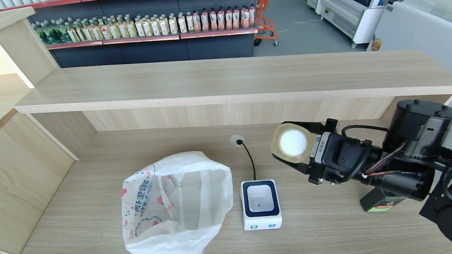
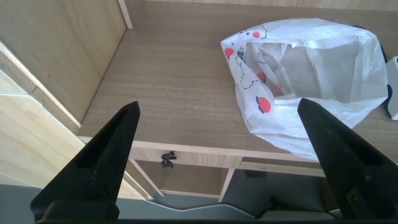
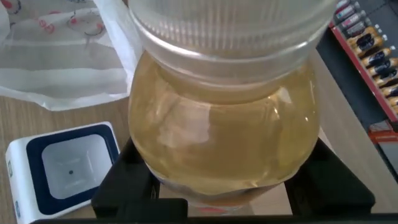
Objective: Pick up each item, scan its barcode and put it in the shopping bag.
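2 grippers on this rig, so here's the rundown from my chair, left to right. Left gripper [image 2: 217,107] hangs off the near left edge of the light wooden counter [image 1: 97,180] with its jaws spread wide and nothing between them.

Next is the white plastic shopping bag with red print [image 1: 176,207]. It's standing with its mouth gaping upward, but it's floppy film and I reckon the rim will fold if anything nudges it.

Just beside that sits the white barcode scanner with the dark blue window frame [image 1: 261,204], with its black cable [image 1: 249,156] running back to a hole in the counter.

Right gripper [image 1: 308,150] is clamped on the clear round jar of amber liquid with a white lid [image 1: 292,143], held in the air behind and right of the scanner, lid towards the head camera.

My guess is it's heavy for its size, sloshy, and the smooth curved wall is slippery. The fingers grip the belly below the ribbed lid, which seems sensible.

Room-wise, the raised wooden ledge [image 1: 239,83] boxes in the far side. 1 dark green box [image 1: 381,204] lies under the right arm.
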